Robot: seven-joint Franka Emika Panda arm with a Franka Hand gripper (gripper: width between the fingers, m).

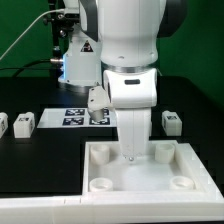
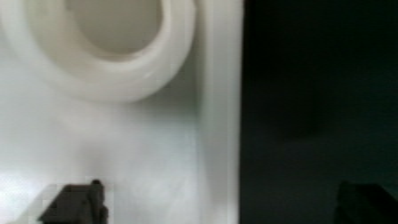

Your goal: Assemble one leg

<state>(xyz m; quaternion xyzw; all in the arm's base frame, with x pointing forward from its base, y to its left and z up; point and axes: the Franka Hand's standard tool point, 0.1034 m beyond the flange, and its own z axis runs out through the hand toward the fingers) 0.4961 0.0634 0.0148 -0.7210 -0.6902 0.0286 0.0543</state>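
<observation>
The large white panel (image 1: 150, 165) with round corner sockets lies at the front of the exterior view's right. My gripper (image 1: 133, 152) points straight down at the panel's far edge, near its middle. In the wrist view the gripper (image 2: 217, 205) is open wide, with one dark fingertip (image 2: 71, 205) over the panel (image 2: 160, 140) and the other over the black table. Nothing is between them. A round socket (image 2: 107, 40) shows close by. Two legs (image 1: 24, 122) stand at the exterior view's left, and one leg (image 1: 171, 122) stands at its right behind the panel.
The marker board (image 1: 73, 117) lies flat behind the panel, left of the arm. My own lit white base stands at the back, beside a black camera stand with cables. The black table (image 1: 40, 170) spreads left of the panel.
</observation>
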